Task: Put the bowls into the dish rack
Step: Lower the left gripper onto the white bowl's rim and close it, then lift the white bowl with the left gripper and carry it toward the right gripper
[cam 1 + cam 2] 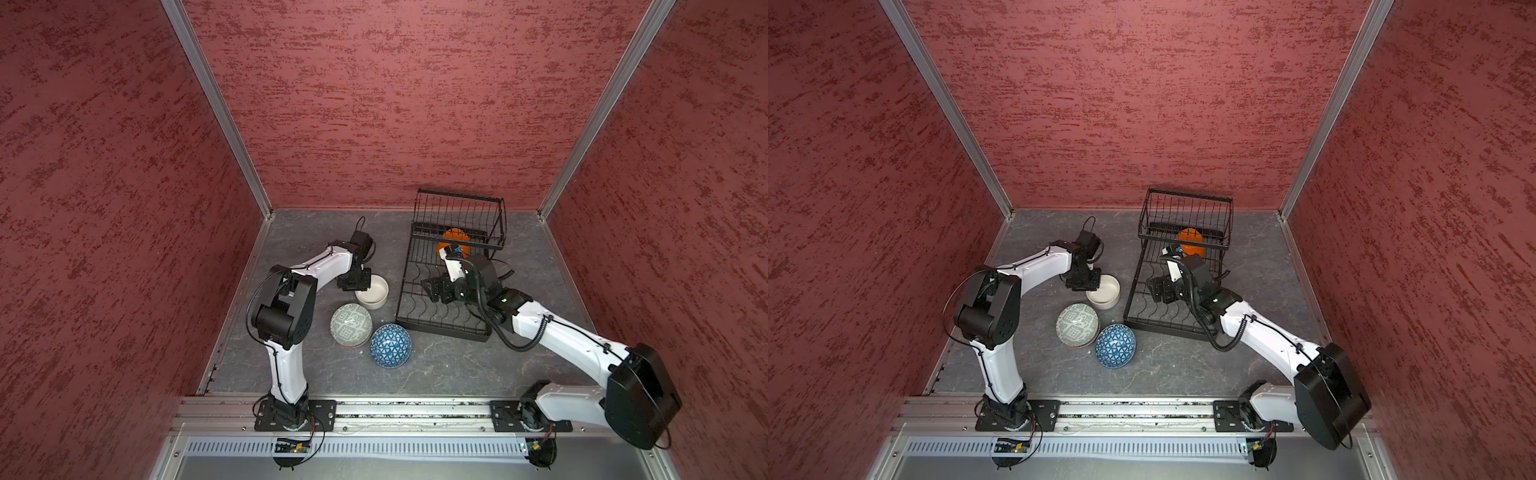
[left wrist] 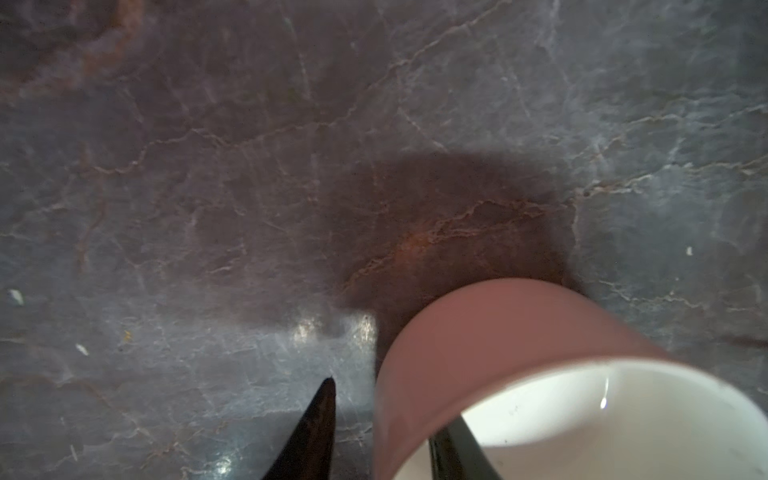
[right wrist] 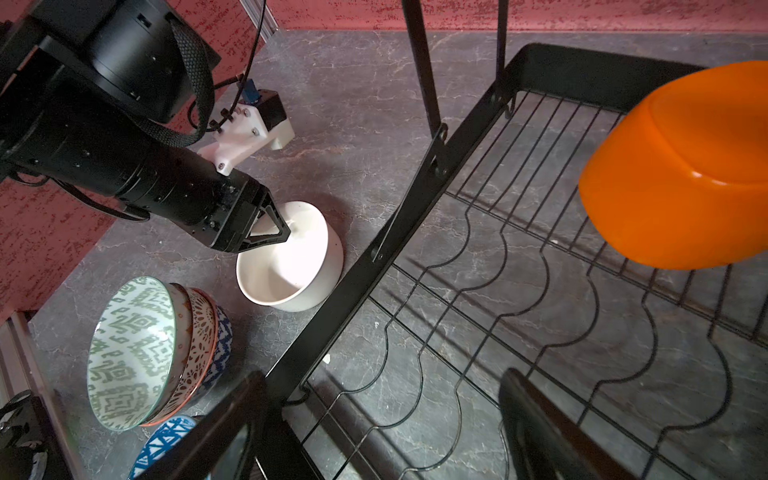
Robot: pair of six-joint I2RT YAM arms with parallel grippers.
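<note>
Straddling the white bowl's point(image 1: 372, 293) wall with the left gripper point(image 1: 356, 288), on the tabletop just beside the dish rack point(image 1: 440, 324).
One finger sits inside, one outside with a gap, so the jaws stand apart, unclamped. The right gripper point(image 1: 429, 289) hangs spread and empty over the rack's base; the orange bowl point(image 1: 456, 240) leans at its far end.
</note>
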